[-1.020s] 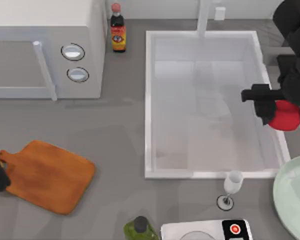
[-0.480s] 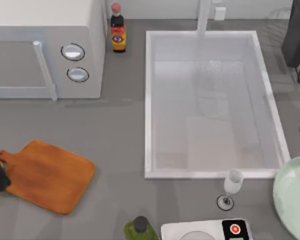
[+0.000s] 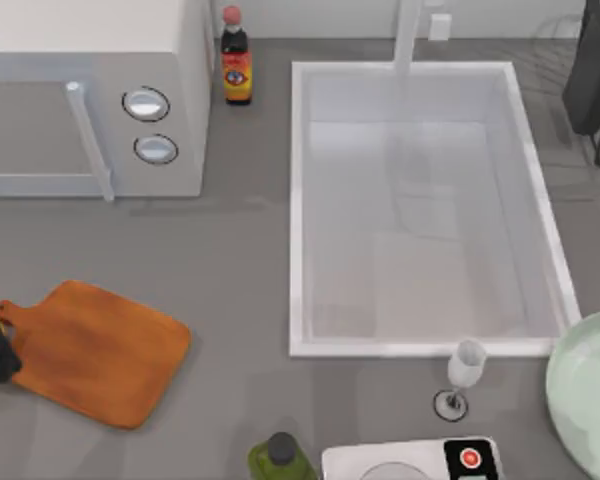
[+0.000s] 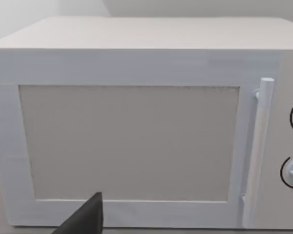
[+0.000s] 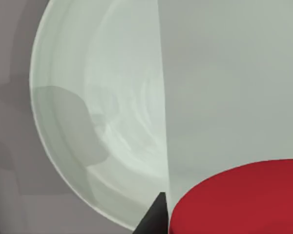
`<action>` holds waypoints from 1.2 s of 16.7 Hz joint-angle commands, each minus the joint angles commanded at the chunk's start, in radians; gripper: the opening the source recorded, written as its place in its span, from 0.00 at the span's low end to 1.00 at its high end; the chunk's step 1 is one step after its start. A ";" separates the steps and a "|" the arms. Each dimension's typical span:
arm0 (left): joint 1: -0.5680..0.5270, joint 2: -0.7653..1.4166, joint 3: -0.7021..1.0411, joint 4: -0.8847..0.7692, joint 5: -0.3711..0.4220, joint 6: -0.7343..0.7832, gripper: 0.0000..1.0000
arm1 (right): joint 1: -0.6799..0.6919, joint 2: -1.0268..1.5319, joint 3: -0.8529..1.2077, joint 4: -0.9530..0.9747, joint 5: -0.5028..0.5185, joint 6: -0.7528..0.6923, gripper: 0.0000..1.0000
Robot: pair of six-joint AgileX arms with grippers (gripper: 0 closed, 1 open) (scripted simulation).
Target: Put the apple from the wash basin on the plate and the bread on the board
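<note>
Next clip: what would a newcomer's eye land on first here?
The big white wash basin fills the middle-right of the top view, with nothing visible inside it. In the right wrist view, the bright red apple sits close to the camera above the pale green plate, which lies at the table's right edge. The orange-brown board lies bare at the left.

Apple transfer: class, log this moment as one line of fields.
phase: carry to plate | apple: at right gripper, above plate | wash basin: no apple | board: bare | left arm: parked facing microwave
</note>
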 joint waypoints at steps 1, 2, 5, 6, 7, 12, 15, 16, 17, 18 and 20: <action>0.000 0.000 0.000 0.000 0.000 0.000 1.00 | 0.000 0.000 0.000 0.000 0.000 0.000 0.00; 0.000 0.000 0.000 0.000 0.000 0.000 1.00 | 0.000 0.000 0.000 0.000 0.000 0.000 0.00; 0.000 0.000 0.000 0.000 0.000 0.000 1.00 | 0.000 0.000 0.000 0.000 0.000 0.000 0.23; 0.000 0.000 0.000 0.000 0.000 0.000 1.00 | 0.000 0.000 0.000 0.000 0.000 0.000 0.30; 0.000 0.000 0.000 0.000 0.000 0.000 1.00 | 0.000 0.000 0.000 0.000 0.000 0.000 0.38; 0.000 0.000 0.000 0.000 0.000 0.000 1.00 | 0.000 0.000 0.000 0.000 0.000 0.000 0.75; 0.000 0.000 0.000 0.000 0.000 0.000 1.00 | 0.000 0.000 0.000 0.000 0.000 0.000 0.98; 0.000 0.000 0.000 0.000 0.000 0.000 1.00 | 0.000 0.000 0.000 0.000 0.000 0.000 1.00; 0.000 0.000 0.000 0.000 0.000 0.000 1.00 | 0.000 0.000 0.000 0.000 0.000 0.000 1.00; 0.000 0.000 0.000 0.000 0.000 0.000 1.00 | 0.000 0.000 0.000 0.000 0.000 0.000 1.00; 0.000 0.000 0.000 0.000 0.000 0.000 1.00 | 0.000 0.000 0.000 0.000 0.000 0.000 1.00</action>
